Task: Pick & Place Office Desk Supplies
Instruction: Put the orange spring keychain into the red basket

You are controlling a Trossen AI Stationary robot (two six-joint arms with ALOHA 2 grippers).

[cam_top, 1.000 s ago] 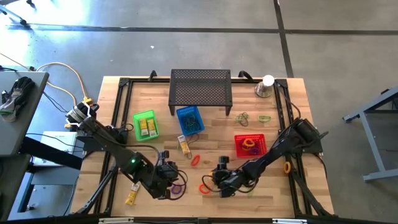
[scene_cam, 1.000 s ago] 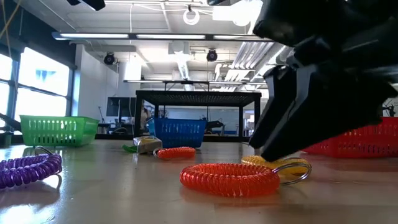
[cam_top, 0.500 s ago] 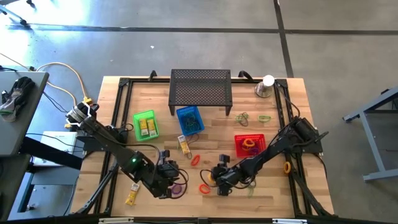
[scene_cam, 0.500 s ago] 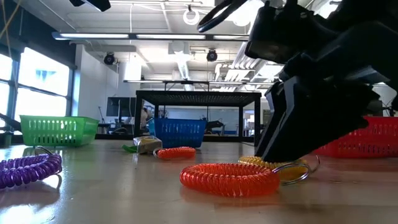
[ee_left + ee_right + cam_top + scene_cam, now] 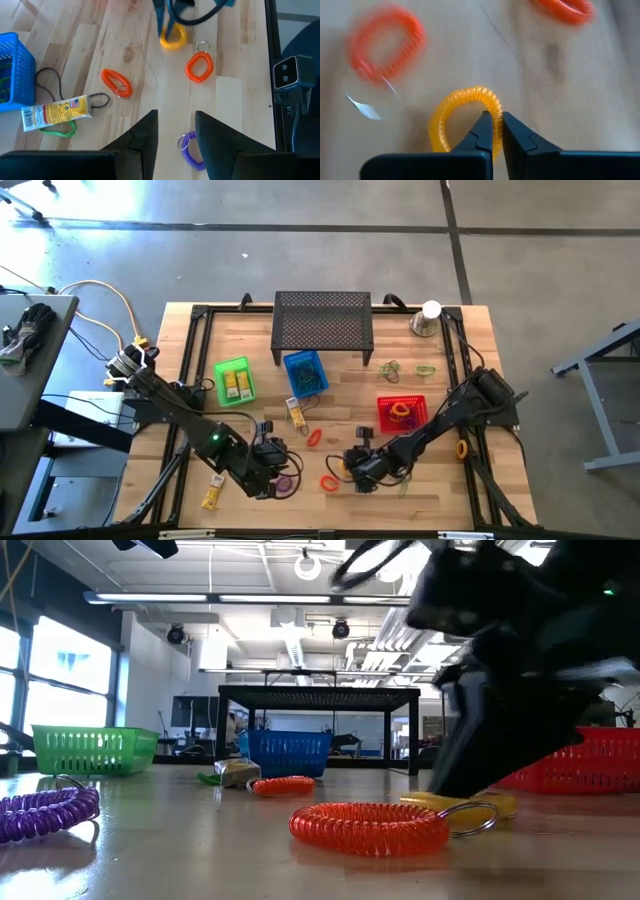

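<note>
On the worktop (image 5: 440,405) front centre, right pincer (image 5: 494,131) is clamped on one strand of the yellow coil loop (image 5: 465,117): likely light, springy, stretchy; left pincer (image 5: 175,142) half-open, empty.

My right arm reaches in from the right edge of the overhead frame toward lower centre, its wrist bent low over the tabletop. The right gripper (image 5: 493,131) has its two dark fingers pinched together on the rim of a yellow coiled plastic loop (image 5: 465,117). My left arm stretches diagonally from the left side to the lower left-centre of the overhead frame; the left gripper (image 5: 176,131) hangs above the wood with its fingers parted, holding nothing.
</note>
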